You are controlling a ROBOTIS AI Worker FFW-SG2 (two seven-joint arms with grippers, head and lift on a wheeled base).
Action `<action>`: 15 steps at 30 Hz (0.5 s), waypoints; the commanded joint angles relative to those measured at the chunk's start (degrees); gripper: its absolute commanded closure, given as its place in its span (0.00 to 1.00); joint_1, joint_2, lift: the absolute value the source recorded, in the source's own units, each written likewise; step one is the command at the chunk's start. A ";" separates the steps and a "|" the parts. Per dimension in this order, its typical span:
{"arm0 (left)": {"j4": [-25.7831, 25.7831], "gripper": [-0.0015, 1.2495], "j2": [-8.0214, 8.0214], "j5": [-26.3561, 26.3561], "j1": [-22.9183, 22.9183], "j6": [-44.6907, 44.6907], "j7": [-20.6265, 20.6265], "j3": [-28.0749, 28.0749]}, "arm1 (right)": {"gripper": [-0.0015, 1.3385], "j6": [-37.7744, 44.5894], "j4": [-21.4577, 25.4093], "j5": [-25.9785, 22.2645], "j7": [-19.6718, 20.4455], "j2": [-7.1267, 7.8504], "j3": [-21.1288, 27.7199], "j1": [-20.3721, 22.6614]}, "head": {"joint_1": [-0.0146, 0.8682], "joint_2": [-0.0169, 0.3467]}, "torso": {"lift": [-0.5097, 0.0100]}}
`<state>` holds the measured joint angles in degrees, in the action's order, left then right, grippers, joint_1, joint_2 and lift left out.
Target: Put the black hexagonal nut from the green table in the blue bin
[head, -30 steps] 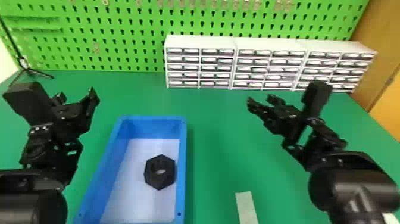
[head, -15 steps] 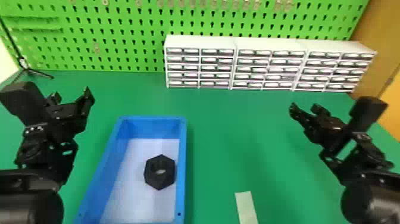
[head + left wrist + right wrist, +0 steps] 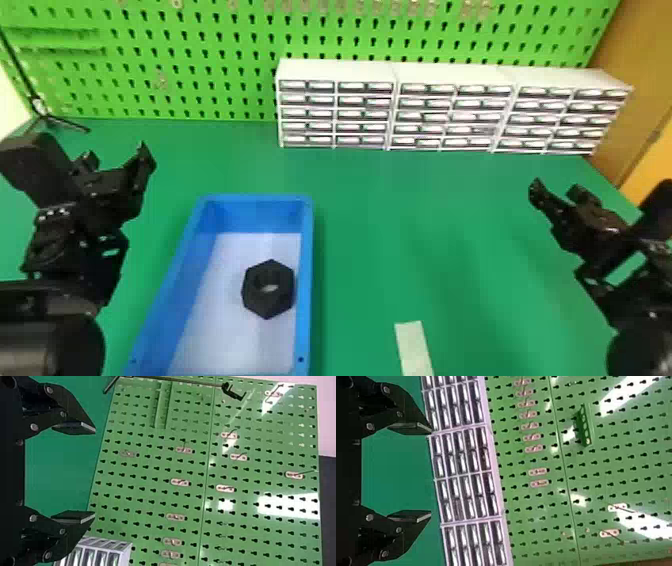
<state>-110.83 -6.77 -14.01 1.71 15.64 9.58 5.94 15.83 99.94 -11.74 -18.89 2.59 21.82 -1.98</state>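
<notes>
Black hexagonal nut (image 3: 267, 306): located inside the blue rectangular plastic bin (image 3: 306, 280), to the right of my left pincer (image 3: 95, 473) and nearer my body than it; well to the left of my right pincer (image 3: 431, 472). Lies on a flat face, bore upward, on the bin's pale floor, close to the right-hand wall. Contact with that wall: cannot tell.

Support: the floor carries the weight; neither pincer does. Flat seating should keep the nut from rolling, and the walls would check any slide.

Left pincer: spread wide, nothing between its tips. Held over the green table (image 3: 425, 225), left of the bin's far end. Right pincer: also spread, also unloaded, well apart from the bin on its right. Inference: both are set out to the sides so that the bin's interior stays unobstructed and no tip can nudge the nut.

Surroundings: pale flat strip (image 3: 412, 345) on the table, between the bin and my right pincer, nearer my body than either pincer. White multi-drawer cabinets (image 3: 335, 68) stand beyond the pincers, against the green perforated pegboard (image 3: 200, 110); presumably placed there to leave working room in front.

Assessment: nut is where the task wants it; work looks complete. No further grasp called for.
</notes>
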 commanded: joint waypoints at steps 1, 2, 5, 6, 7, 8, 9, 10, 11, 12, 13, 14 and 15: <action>0.00 0.40 0.00 -0.05 0.13 0.00 0.00 -0.14 | 0.39 -0.27 -0.01 -0.04 0.00 0.05 0.77 0.40 | 0.80 0.07 | 0.79; 0.00 0.40 0.00 -0.05 0.13 0.00 0.00 -0.14 | 0.39 -0.27 -0.01 -0.13 0.00 0.05 0.85 0.49 | 0.80 0.07 | 0.79; 0.00 0.40 0.00 -0.14 0.04 0.00 0.00 -0.14 | 0.39 -0.27 -0.01 -0.21 0.00 0.05 0.68 0.49 | 0.80 0.07 | 0.79; 0.00 0.40 0.00 -0.23 0.04 0.00 0.00 -0.14 | 0.39 -0.27 -0.01 -0.13 0.00 0.05 0.59 0.49 | 0.80 0.07 | 0.79; 0.00 0.40 0.00 -0.32 0.04 0.00 0.00 -0.23 | 0.39 -0.27 -0.01 -0.13 0.00 0.05 0.50 0.49 | 0.80 0.07 | 0.79; 0.00 0.40 0.00 -0.41 0.04 0.00 0.00 -0.23 | 0.39 -0.27 -0.01 -0.13 0.00 -0.04 0.42 0.49 | 0.80 0.07 | 0.79; 0.00 0.40 0.00 -0.41 0.04 0.00 0.00 -0.23 | 0.39 -0.27 -0.01 -0.13 0.00 -0.04 0.33 0.40 | 0.80 0.07 | 0.79; 0.00 0.40 0.00 -0.58 0.04 0.00 0.00 -0.23 | 0.39 -0.27 -0.01 -0.13 0.00 -0.12 0.24 0.40 | 0.80 0.07 | 0.79; 0.00 0.40 0.00 -0.58 0.04 0.00 0.00 -0.32 | 0.39 -0.27 -0.01 -0.13 0.00 -0.12 0.06 0.40 | 0.80 0.07 | 0.79; 0.00 0.40 0.00 -0.67 0.04 0.00 0.00 -0.50 | 0.39 -0.27 -0.01 -0.04 0.00 -0.12 -0.02 0.40 | 0.80 0.07 | 0.79; 0.00 0.40 0.00 -0.67 0.04 0.00 0.00 -0.58 | 0.39 -0.27 -0.01 -0.04 0.00 -0.12 -0.20 0.40 | 0.80 0.07 | 0.79; 0.00 0.40 0.00 -0.67 0.04 0.00 0.00 -0.58 | 0.39 -0.27 -0.01 -0.04 0.00 -0.21 -0.29 0.31 | 0.80 0.07 | 0.79; 0.00 0.40 0.00 -0.67 0.04 0.00 0.00 -0.58 | 0.39 -0.27 -0.01 -0.04 0.08 -0.21 -0.46 0.23 | 0.80 0.07 | 0.79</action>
<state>-110.83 -6.77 -14.59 1.77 15.64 9.58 5.55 15.56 99.94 -11.82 -18.89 2.46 21.88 -1.55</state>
